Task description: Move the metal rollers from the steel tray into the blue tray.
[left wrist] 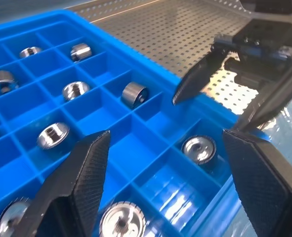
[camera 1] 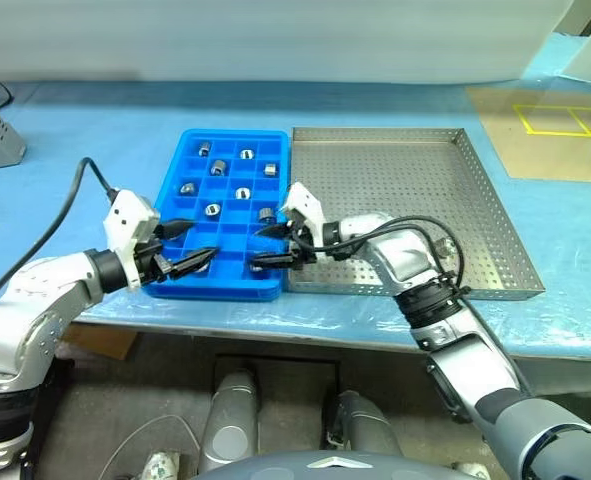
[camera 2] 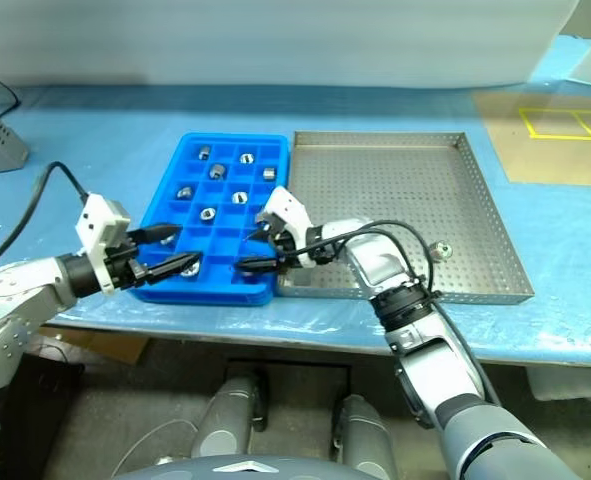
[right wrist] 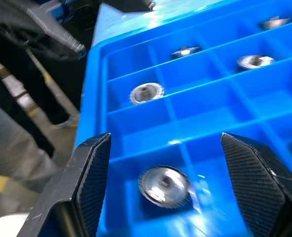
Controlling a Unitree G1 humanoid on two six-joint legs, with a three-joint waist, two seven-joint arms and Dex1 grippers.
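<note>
The left gripper hangs wide open with nothing in it, over the near corner of the blue tray at about 7 o'clock, ready to help. Just beside it, at 5 o'clock, the right gripper is spread wide too, with a roller lying in the little box right under it, as if just let go. More metal rollers sit one to a box, farther back. The steel tray, at 3 o'clock, looks almost bare.
</note>
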